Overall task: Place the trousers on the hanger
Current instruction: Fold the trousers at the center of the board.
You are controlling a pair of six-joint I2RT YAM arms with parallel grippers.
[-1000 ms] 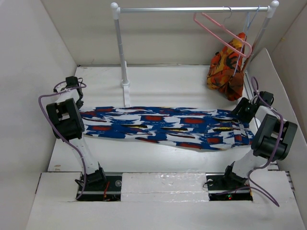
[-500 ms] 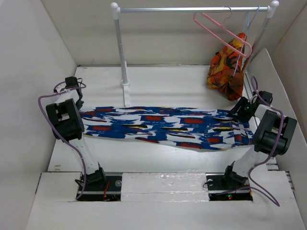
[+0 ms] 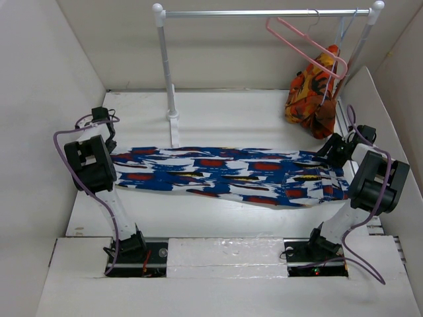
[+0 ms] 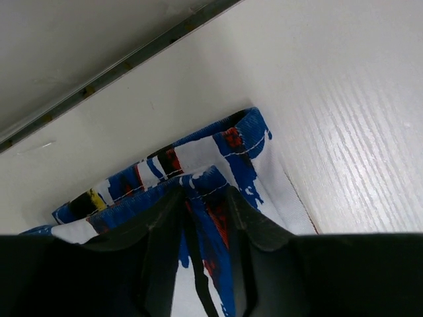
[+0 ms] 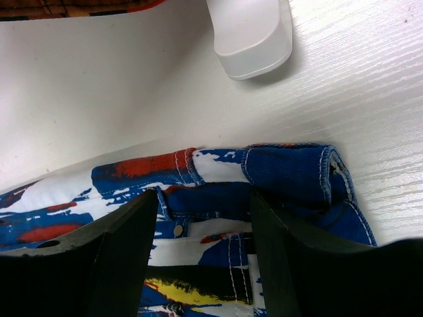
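The trousers [image 3: 225, 173], blue with white, red and yellow splotches, lie flat across the table from left to right. My left gripper [image 3: 109, 142] is at their left end. In the left wrist view its jaws [image 4: 201, 195] stand a little apart, low over the leg hem [image 4: 218, 148]. My right gripper [image 3: 332, 148] is at the waist end. In the right wrist view it [image 5: 203, 198] is open wide over the waistband [image 5: 284, 172]. The pink hanger [image 3: 307, 45] hangs on the rail at the back right, away from both grippers.
A metal rail [image 3: 264, 12] on white posts [image 3: 170, 79] spans the back. An orange-red patterned garment [image 3: 314, 92] hangs at its right end, just behind my right gripper. A post's white foot [image 5: 254, 33] sits close to the waistband. White walls close in on both sides.
My right arm has barely moved. My left arm has barely moved. The trousers lie as before.
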